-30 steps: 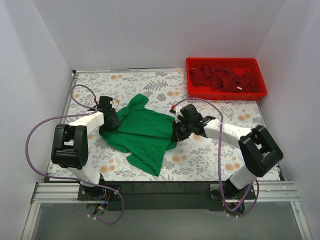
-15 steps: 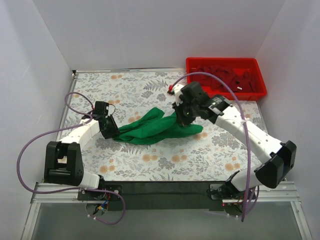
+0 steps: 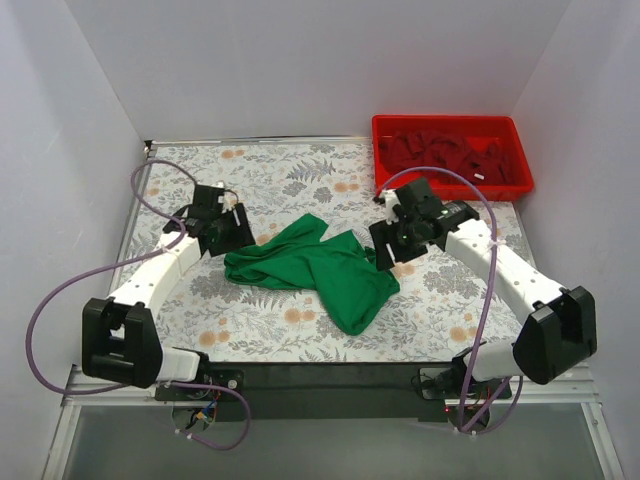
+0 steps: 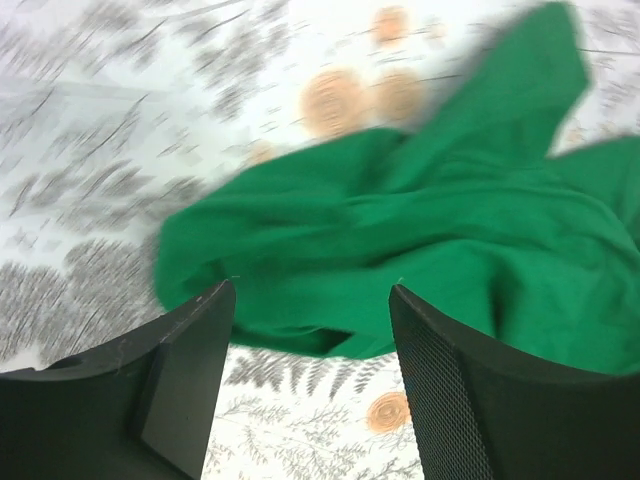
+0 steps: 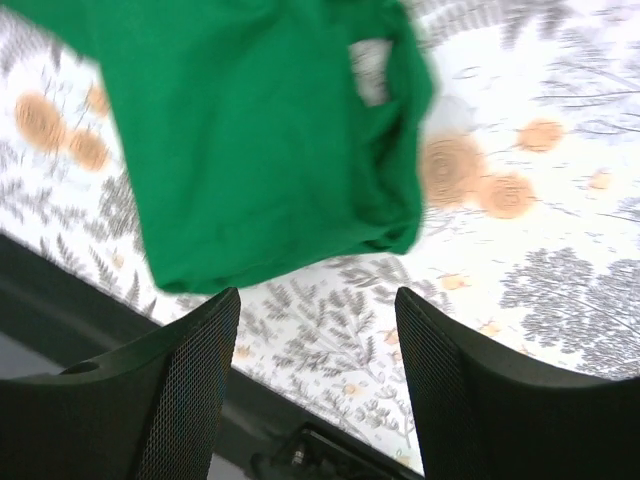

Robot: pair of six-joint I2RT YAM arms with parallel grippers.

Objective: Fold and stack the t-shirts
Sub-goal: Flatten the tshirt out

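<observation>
A bright green t-shirt (image 3: 320, 268) lies crumpled in the middle of the floral table, one flap reaching toward the near edge. My left gripper (image 3: 232, 228) hovers just off its left end, open and empty; in the left wrist view the green cloth (image 4: 400, 240) lies beyond the fingertips (image 4: 205, 330). My right gripper (image 3: 392, 252) sits at the shirt's right edge, open, with nothing between its fingers; its wrist view shows the green cloth (image 5: 250, 140) ahead of the jaws. Dark red t-shirts (image 3: 450, 158) fill the red bin.
The red plastic bin (image 3: 452, 188) stands at the back right corner. White walls close in the floral table (image 3: 280, 175) on three sides. A black rail (image 3: 330, 375) runs along the near edge, and purple cables loop from both arms.
Both grippers have opened and let go of the green t-shirt. It went from a stretched bundle into a crumpled heap. The right arm moved up and right.
</observation>
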